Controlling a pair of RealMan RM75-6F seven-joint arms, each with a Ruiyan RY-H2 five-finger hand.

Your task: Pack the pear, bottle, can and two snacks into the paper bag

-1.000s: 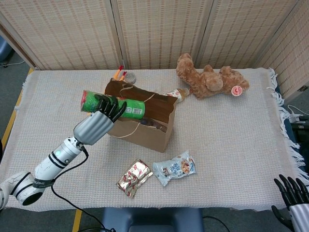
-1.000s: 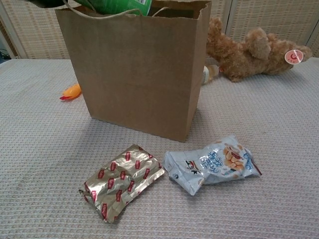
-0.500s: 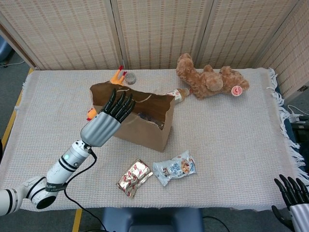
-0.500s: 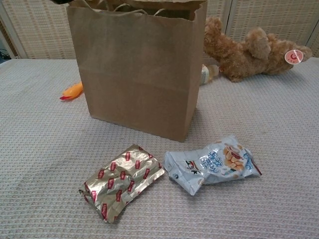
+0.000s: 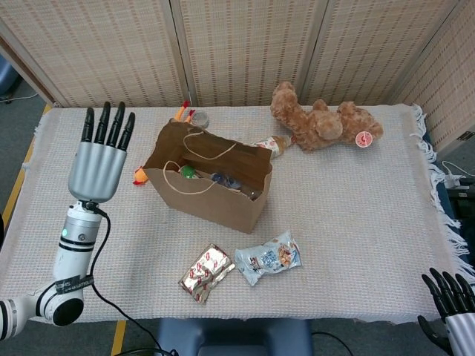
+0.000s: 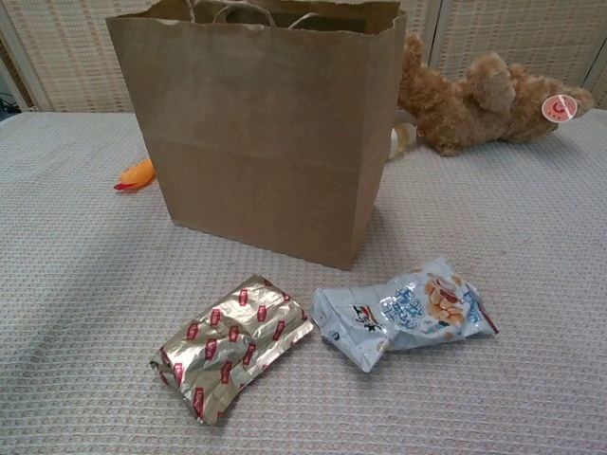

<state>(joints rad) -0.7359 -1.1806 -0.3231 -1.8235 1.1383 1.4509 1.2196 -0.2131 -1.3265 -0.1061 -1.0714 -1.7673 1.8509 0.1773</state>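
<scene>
Fingers [image 5: 111, 124] of the left hand [image 5: 99, 159] come first at the left in the head view: we see them straight, slightly apart and pointing up, the silver palm raised beside the table's left edge with nothing in it, well apart from the paper bag [image 5: 211, 194]. Next, just left of the bag's base, we spot an orange toy [image 6: 138, 172] lying on the woven tablecloth [image 6: 531, 237]. The bag itself stands upright and open near the middle of the table, plain brown with thin cord handles; inside we can make out something green [image 5: 188, 171] and other items we cannot identify. In front of the bag lie the two snacks, close together: a crinkled gold packet with red marks [image 6: 232, 343] and, just to its right, a pale blue pouch [image 6: 403, 312] with a printed picture. Behind the bag's right side a brown teddy bear [image 6: 479, 95] sprawls on its back. At the lower right corner of the head view the dark fingers and part of the silver palm of the right hand [image 5: 447, 295] show, spread and empty.
</scene>
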